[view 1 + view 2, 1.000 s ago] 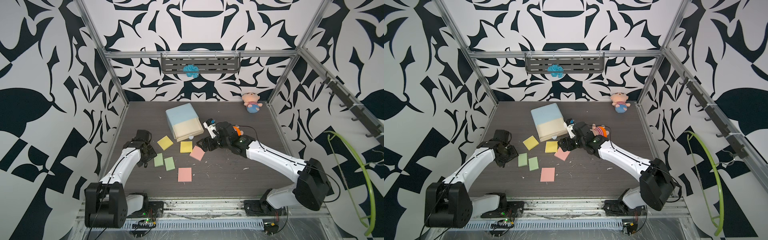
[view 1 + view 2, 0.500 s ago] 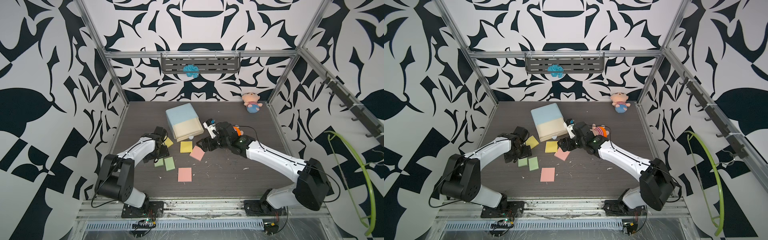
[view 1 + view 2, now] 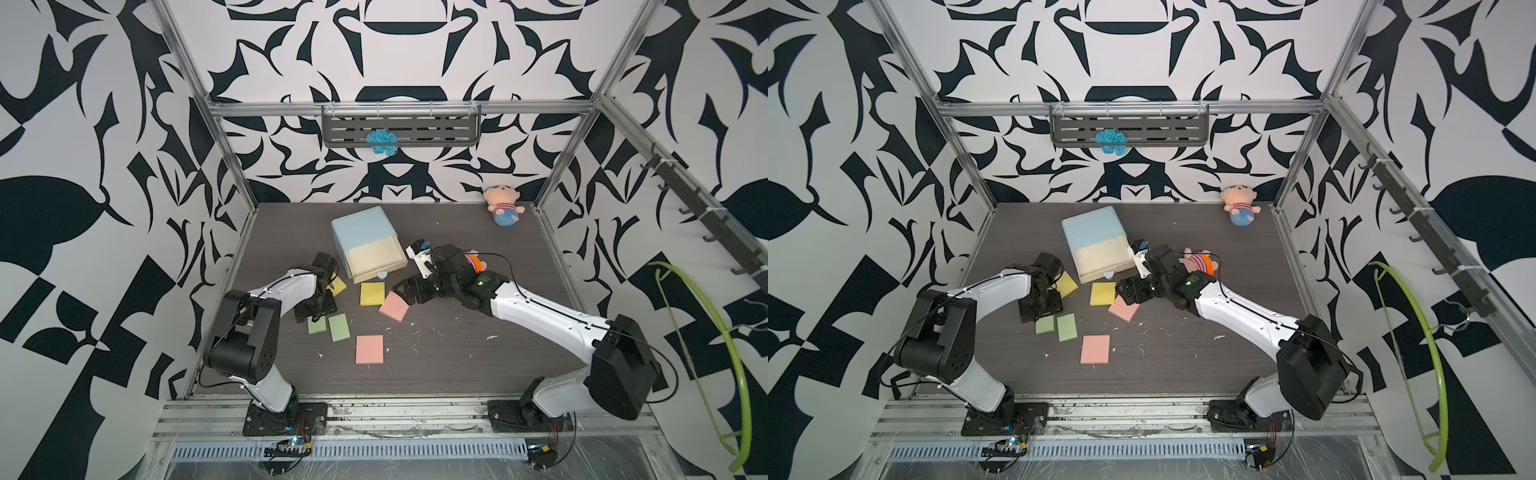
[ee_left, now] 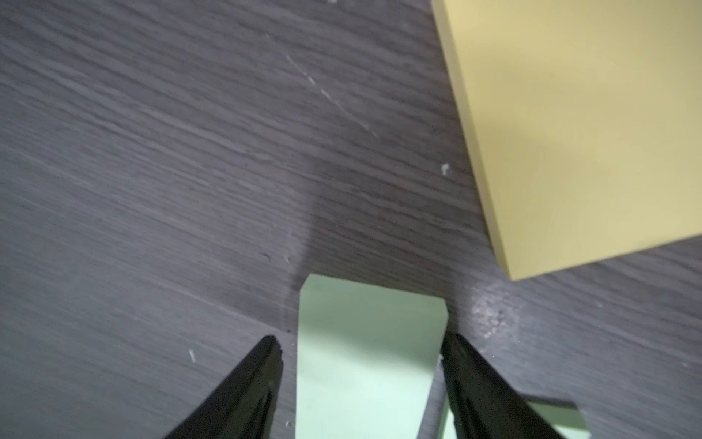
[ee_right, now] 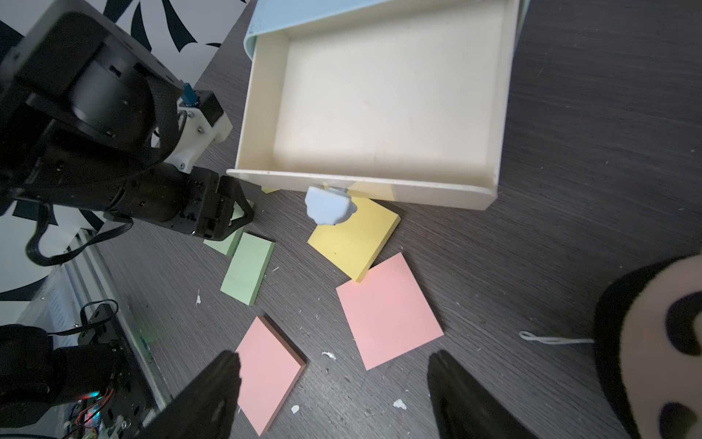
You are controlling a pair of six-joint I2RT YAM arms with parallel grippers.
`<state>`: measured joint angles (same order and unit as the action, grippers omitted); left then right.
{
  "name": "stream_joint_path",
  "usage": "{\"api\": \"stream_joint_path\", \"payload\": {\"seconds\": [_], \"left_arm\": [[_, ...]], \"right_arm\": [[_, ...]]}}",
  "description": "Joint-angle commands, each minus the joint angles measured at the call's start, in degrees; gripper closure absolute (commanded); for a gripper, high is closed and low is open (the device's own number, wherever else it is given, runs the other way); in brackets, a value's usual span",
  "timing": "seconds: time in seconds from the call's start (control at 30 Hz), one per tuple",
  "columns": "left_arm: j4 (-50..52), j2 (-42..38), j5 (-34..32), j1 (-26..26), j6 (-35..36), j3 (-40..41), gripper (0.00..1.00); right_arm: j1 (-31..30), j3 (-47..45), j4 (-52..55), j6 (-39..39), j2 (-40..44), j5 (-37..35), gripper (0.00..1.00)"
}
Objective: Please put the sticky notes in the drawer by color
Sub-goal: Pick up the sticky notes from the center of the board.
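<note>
Sticky notes spread on the table before the drawer chest

Its top drawer is pulled out forward. The left pad lies just left of the drawer front, the middle pad just before the knob, the right pad just beside that one's right edge. Nearer the front left, two pads lie side by side; the front pad lies nearest the front edge. A plush toy sits in the back right corner.
</note>
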<state>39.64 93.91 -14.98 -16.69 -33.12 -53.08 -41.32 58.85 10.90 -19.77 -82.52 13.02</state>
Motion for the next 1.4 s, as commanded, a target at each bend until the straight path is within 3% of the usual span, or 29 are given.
{"api": "stream_joint_path", "payload": {"seconds": [0.0, 0.3, 0.57, 0.87, 1.17, 1.37], "left_arm": [[-0.6, 1.6, 1.6, 0.0, -1.4, 2.2, 0.28], [-3.0, 0.9, 5.9, 1.7, -2.8, 4.6, 0.39], [-0.8, 0.3, 4.2, 1.7, -4.1, 4.0, 0.32], [-1.7, 0.6, 4.8, 1.7, -4.6, 4.8, 0.42], [0.4, -2.4, 3.4, 1.7, -4.9, 3.2, 0.43], [3.5, -7.8, 3.4, 2.2, -5.3, -0.2, 0.43]], "right_arm": [[0.2, 0.7, -1.2, -0.4, 0.1, -0.1, 0.17], [0.2, 1.4, -0.1, -0.4, -0.2, -0.1, 0.17], [0.2, 1.9, 0.0, -0.9, -0.6, 0.0, 0.17], [0.2, 2.1, -0.1, -1.5, -0.9, 0.1, 0.17], [0.2, 2.6, 0.2, -2.0, -1.1, 1.1, 0.17], [-0.6, 2.0, -3.4, -4.3, -2.1, 5.5, 0.17]]}}
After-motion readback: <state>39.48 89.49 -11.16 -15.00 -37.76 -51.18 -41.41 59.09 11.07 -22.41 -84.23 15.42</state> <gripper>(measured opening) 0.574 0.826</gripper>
